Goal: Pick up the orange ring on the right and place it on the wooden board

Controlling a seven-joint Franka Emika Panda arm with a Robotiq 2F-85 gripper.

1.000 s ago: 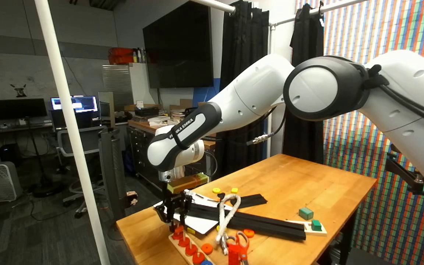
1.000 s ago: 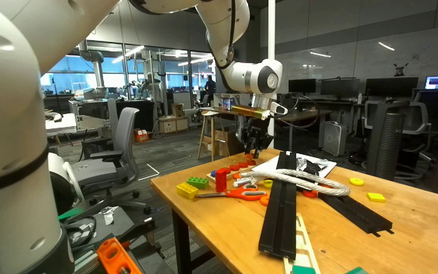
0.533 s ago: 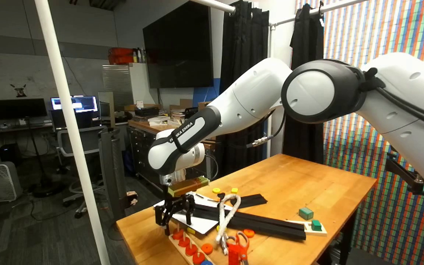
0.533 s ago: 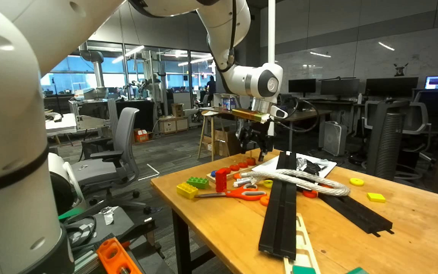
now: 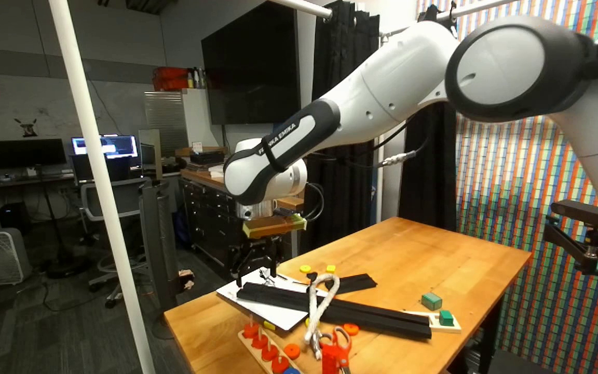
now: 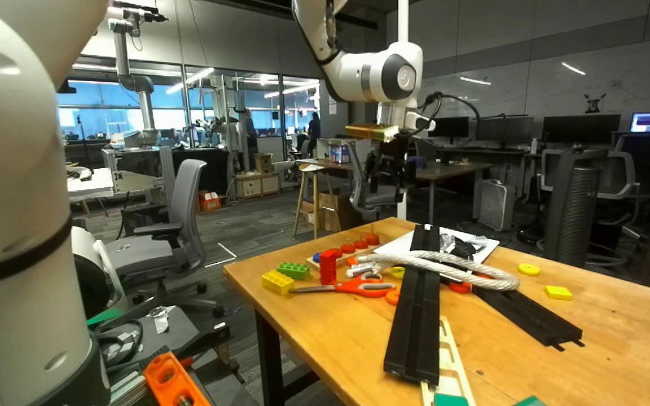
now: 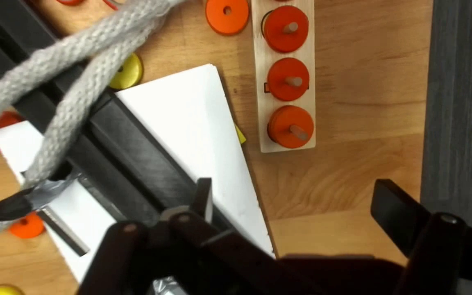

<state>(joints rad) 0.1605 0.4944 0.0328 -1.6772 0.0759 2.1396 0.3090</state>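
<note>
The wooden board [image 7: 264, 61] is a narrow pale strip with upright pegs. Orange-red discs sit on its pegs; on the end peg is an orange ring [image 7: 291, 126], with the peg poking through. In both exterior views this ring [image 5: 250, 331] lies on the board's far end [image 6: 372, 239]. It looks a little thicker there; whether two are stacked I cannot tell. My gripper [image 7: 295, 192] hangs above and beyond that end, jaws wide apart, tabletop and white panel showing below. In both exterior views the gripper [image 5: 256, 278] stays clear of the table, touching nothing [image 6: 387, 193].
Beside the board lie a loose orange ring [image 7: 227, 15] and a white panel [image 7: 203, 123] under a black track [image 7: 133, 151]. Rope [image 6: 443, 262] loops over the track. Scissors [image 6: 367, 286], a red block [image 6: 328, 268] and a green brick [image 6: 294, 270] stand nearer the front.
A second ago the fingers were closed round an orange ring at the end peg. They have spread and let go. The arm has since risen; the ring stays on the peg.
</note>
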